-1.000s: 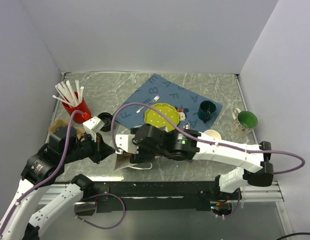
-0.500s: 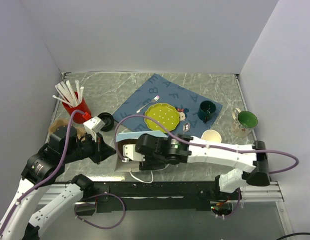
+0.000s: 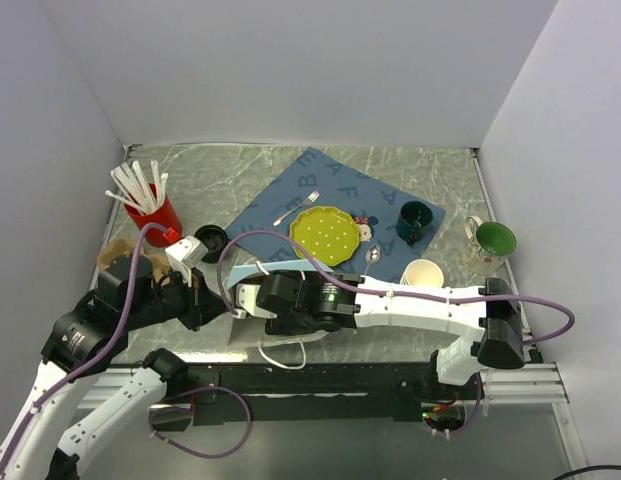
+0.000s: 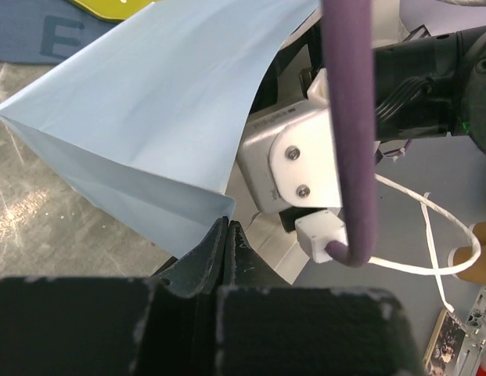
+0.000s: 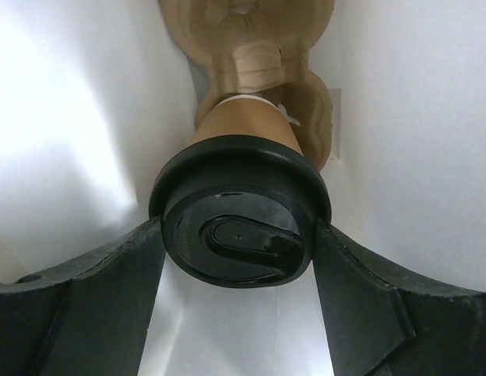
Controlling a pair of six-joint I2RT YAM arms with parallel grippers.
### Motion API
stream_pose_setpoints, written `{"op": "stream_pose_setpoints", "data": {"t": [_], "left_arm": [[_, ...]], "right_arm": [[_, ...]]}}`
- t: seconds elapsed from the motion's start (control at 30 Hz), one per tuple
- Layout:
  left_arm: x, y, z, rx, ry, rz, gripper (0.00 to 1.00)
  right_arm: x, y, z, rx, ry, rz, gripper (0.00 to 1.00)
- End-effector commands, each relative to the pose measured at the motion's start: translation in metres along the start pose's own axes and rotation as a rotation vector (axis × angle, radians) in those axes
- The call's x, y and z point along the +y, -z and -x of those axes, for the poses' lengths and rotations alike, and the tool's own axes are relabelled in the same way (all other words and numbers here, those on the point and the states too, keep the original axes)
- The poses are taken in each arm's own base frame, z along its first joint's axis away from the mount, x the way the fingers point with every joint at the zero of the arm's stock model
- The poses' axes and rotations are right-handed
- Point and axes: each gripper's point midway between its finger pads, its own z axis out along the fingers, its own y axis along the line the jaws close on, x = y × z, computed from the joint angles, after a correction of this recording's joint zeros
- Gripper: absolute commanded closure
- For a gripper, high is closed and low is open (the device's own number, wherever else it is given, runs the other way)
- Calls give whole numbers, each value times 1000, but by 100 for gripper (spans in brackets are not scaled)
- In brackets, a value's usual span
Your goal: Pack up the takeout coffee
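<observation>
Moved in: right gripper (image 5: pixel 236 270), clamping takeout coffee (image 5: pixel 243 196), is now inside bag (image 4: pixel 164 117); left gripper (image 4: pixel 227 235) pinches bag edge beside it. Likely only release remains.

— Anything you can read from here?
— Only on the blue mat (image 3: pixel 335 185) lying on the counter (image 3: pixel 190 170): big dark capitals scattered over it, A, F, B and E among them.
— And closer in?
— One E on that same mat (image 4: pixel 23 23). Nothing else is legible.
</observation>
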Motion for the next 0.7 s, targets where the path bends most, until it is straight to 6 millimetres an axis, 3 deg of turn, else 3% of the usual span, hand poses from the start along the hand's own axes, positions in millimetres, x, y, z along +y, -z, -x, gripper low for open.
{"op": "stream_pose_setpoints", "data": {"t": [0.0,0.17,0.4,0.57,0.67], "left_arm": [[-7,3,-3,2,6,-36,99],[-6,0,-5,16,8,-37,99],[-7,0,-4,16,-1,-42,99],[-7,1,-6,24,6,-44,99],[-8,2,-7,23,14,-44,99]], "right_arm": [[-23,10,15,-109,-75,-103,76],[-20,23,27,-214,-69,-64,76],[-10,34,36,-225,-54,31,76],[2,15,33,-208,-17,55,76],[-2,0,27,-179,-15,-1,78]]}}
